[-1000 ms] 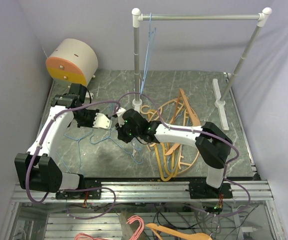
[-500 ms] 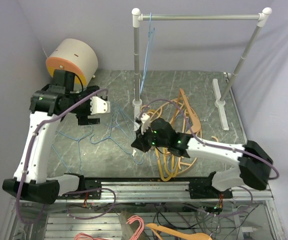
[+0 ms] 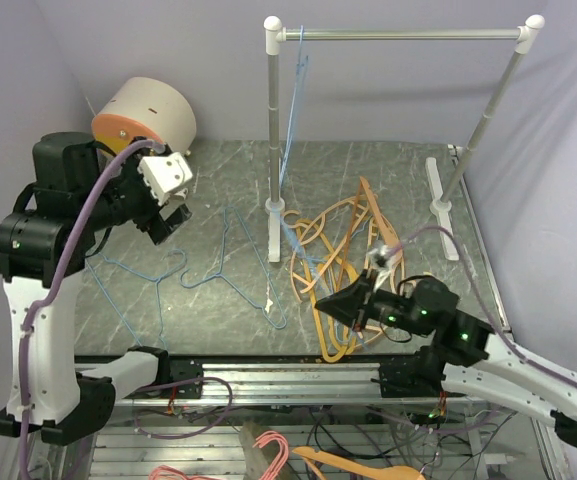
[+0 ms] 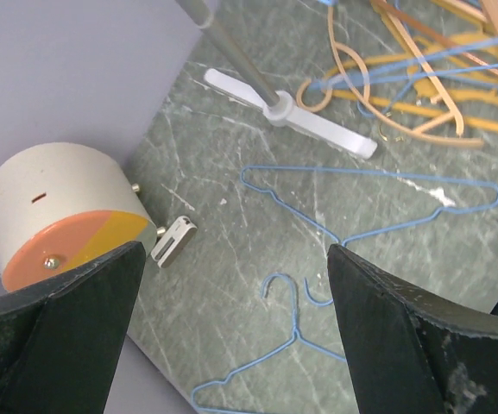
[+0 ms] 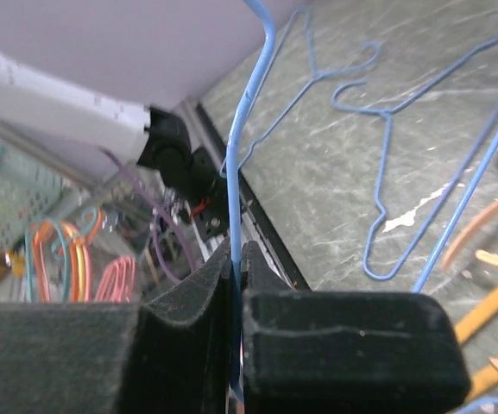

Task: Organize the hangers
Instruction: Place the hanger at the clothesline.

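Two light-blue wire hangers [image 3: 230, 272] lie flat on the table's left half, and another [image 3: 293, 110] hangs from the rack's rail. A pile of orange and tan hangers [image 3: 346, 235] sits in the middle. My right gripper [image 3: 324, 302] is low near the front edge, at the front right of the pile, shut on a blue wire hanger [image 5: 245, 129] that runs up between its pads [image 5: 238, 259]. My left gripper [image 3: 164, 205] is raised at the far left, open and empty [image 4: 236, 250]; below it lie the blue hangers [image 4: 378, 203].
A white rack with two posts [image 3: 273, 120] and a rail [image 3: 398, 35] stands at the back, its foot [image 4: 309, 121] on the table. A white drum with an orange face [image 3: 146, 122] sits at the back left, a small white clip [image 4: 173, 240] beside it.
My left gripper opened, then rose and drew back to the far left. My right arm pulled back toward the near right, still shut on the blue wire hanger.
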You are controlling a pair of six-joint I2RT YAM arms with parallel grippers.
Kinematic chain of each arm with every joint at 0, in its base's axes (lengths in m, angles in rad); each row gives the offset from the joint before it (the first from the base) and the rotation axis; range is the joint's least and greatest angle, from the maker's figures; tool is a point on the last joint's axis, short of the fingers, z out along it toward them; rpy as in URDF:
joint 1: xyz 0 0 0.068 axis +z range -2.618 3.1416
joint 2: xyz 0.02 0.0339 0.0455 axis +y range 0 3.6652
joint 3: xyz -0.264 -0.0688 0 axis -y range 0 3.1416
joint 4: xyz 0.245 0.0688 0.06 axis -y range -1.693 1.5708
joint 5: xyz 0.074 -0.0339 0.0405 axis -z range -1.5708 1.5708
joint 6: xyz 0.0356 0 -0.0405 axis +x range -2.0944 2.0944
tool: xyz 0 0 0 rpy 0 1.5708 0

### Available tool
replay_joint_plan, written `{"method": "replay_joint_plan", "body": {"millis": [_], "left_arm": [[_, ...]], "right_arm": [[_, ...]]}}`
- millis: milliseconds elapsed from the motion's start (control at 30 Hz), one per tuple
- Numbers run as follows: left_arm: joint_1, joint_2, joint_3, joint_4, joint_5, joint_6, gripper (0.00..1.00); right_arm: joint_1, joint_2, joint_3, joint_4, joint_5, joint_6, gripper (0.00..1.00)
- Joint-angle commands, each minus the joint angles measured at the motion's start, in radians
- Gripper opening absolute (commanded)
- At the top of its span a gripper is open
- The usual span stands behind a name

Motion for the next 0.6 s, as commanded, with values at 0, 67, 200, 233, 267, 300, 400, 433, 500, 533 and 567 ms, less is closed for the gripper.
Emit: {"method": "replay_joint_plan", "body": {"millis": [0, 67, 200, 233, 267, 300, 400, 433, 500, 533, 567], "left_arm": [[-0.004, -0.043, 0.011, 0.112, -0.068, -0.248, 0.99], [-0.003, -0.065, -0.032, 0.159, -0.118, -0.296, 0.99], [-0.003, -0.008, -0.072, 0.158, -0.275, -0.358, 0.99], [-0.004, 0.010, -0.077, 0.150, -0.300, -0.365, 0.99], [-0.004, 0.019, -0.084, 0.151, -0.316, -0.372, 0.99], [-0.004, 0.016, -0.099, 0.168, -0.329, -0.384, 0.99], [-0.003, -0.039, -0.169, 0.262, -0.358, -0.404, 0.99], [-0.003, -0.055, -0.187, 0.285, -0.362, -0.406, 0.99], [0.008, -0.048, -0.196, 0.296, -0.377, -0.417, 0.99], [0.013, -0.042, -0.205, 0.297, -0.377, -0.421, 0.99], [0.014, -0.041, -0.219, 0.304, -0.379, -0.425, 0.99]], "right_arm": [[0.004, -0.156, 0.025, -0.305, 0.305, 0.130, 0.00], [0.004, -0.151, 0.061, -0.398, 0.479, 0.185, 0.00], [0.004, -0.082, 0.070, -0.362, 0.695, 0.290, 0.00], [0.004, -0.063, 0.061, -0.284, 0.726, 0.281, 0.00], [0.002, -0.033, 0.064, -0.212, 0.760, 0.254, 0.00], [0.001, 0.011, 0.092, -0.150, 0.796, 0.194, 0.00], [-0.028, 0.210, 0.257, -0.030, 0.841, -0.009, 0.00], [-0.064, 0.255, 0.309, 0.000, 0.791, -0.081, 0.00], [-0.217, 0.338, 0.437, 0.007, 0.599, -0.112, 0.00], [-0.318, 0.385, 0.511, -0.016, 0.476, -0.095, 0.00], [-0.403, 0.422, 0.571, -0.026, 0.385, -0.080, 0.00]]}}
